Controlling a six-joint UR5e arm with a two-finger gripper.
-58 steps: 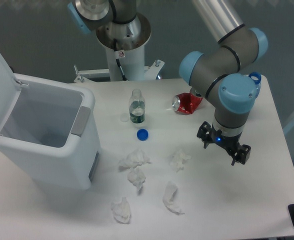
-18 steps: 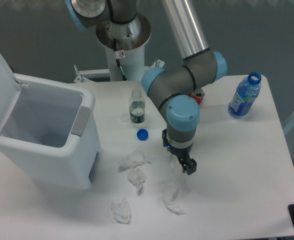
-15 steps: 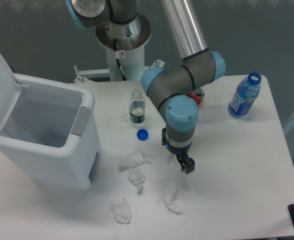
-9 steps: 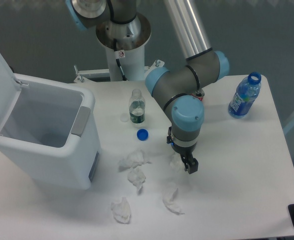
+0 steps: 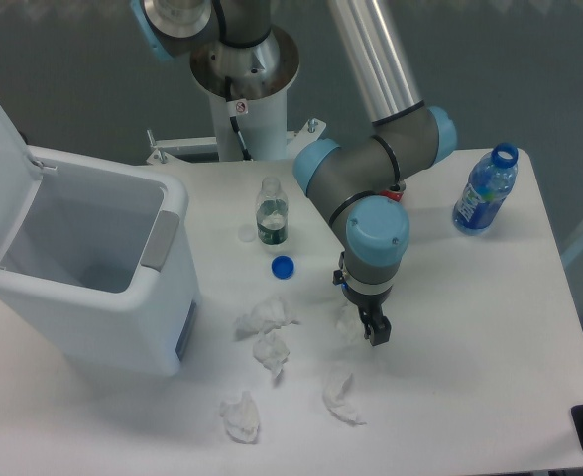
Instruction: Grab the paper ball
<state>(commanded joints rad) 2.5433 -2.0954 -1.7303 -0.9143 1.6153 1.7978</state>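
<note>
Where the gripper (image 5: 363, 324) hangs, grip unclear, the paper ball (image 5: 347, 319) lies directly beneath

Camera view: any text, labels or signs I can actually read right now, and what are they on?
None can be read.
Round red-and-white sticker on the robot base column: a sign, too small to make out.
Label on the blue bottle: blurred.
Dark label on the small clear bottle: blurred.
</note>
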